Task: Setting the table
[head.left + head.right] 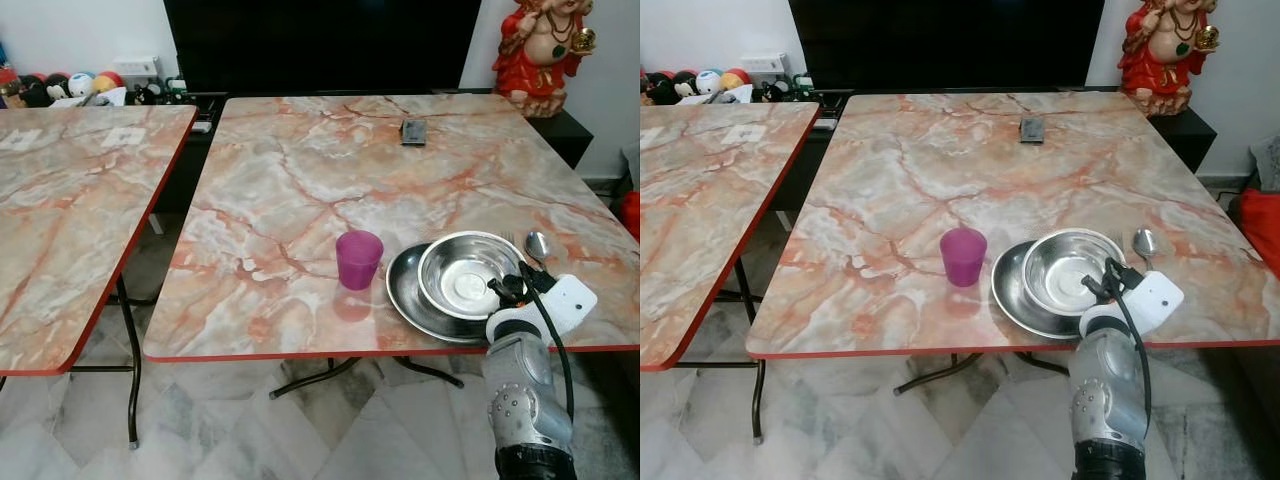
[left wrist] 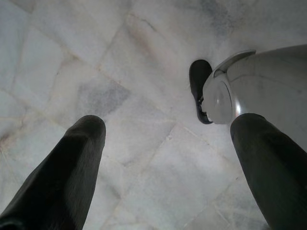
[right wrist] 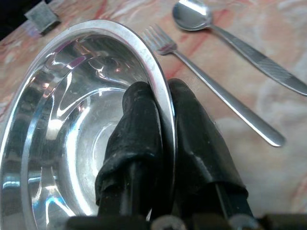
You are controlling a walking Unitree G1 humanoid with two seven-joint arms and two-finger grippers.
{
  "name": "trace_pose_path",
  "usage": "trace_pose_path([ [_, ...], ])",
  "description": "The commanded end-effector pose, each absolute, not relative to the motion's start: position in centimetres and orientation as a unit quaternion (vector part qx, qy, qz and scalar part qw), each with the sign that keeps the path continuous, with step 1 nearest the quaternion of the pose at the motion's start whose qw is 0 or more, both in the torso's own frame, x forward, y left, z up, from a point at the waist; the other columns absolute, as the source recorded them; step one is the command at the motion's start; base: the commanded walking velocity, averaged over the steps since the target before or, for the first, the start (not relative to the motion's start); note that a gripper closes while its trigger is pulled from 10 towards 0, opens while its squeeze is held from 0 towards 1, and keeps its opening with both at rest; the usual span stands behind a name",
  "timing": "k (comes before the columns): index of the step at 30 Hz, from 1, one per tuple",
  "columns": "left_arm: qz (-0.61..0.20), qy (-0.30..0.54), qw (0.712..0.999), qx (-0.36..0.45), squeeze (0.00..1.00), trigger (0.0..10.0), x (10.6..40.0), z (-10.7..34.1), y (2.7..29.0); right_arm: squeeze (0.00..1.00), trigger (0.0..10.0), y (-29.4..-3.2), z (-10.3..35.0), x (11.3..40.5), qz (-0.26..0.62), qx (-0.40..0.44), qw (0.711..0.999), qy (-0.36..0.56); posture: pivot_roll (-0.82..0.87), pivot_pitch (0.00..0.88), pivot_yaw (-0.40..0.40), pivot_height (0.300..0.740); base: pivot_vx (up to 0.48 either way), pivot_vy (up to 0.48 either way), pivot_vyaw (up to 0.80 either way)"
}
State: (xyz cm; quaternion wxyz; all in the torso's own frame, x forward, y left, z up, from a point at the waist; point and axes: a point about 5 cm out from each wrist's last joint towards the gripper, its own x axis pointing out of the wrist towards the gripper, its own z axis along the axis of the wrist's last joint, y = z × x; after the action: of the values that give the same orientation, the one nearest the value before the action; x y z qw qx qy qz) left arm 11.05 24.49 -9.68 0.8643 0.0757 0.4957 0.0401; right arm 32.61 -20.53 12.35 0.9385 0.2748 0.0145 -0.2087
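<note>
A steel bowl is held just above a steel plate near the front right of the marble table. My right gripper is shut on the steel bowl's near rim, one finger inside and one outside. A fork and a spoon lie on the table just right of the bowl. A purple cup stands upright left of the plate. My left gripper hangs open over the floor.
A small dark box lies at the table's far side. A second marble table stands to the left with a gap between. A red statue and a dark screen are behind.
</note>
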Motion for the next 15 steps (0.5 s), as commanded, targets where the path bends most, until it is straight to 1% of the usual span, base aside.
trace_pose_path([
  [1,0.037,0.505,0.859,0.083,0.0,10.0,10.3,-9.8,24.9,0.0,10.0,-20.1,12.9,33.0,-0.193,0.287,0.938,0.002,0.01,0.108,0.018,0.74,0.0,0.0,0.0],
  [8,0.034,0.505,0.858,0.083,0.0,10.0,10.2,-9.8,24.9,0.0,10.0,-19.5,12.1,33.4,-0.172,0.28,0.944,0.025,0.0,0.107,0.02,0.74,0.0,0.0,0.0],
  [15,0.032,0.502,0.861,0.081,0.0,10.0,10.9,-9.7,24.6,0.0,10.0,-19.2,12.1,34.1,-0.165,0.275,0.947,0.031,0.01,0.107,0.018,0.74,0.0,0.0,0.0],
])
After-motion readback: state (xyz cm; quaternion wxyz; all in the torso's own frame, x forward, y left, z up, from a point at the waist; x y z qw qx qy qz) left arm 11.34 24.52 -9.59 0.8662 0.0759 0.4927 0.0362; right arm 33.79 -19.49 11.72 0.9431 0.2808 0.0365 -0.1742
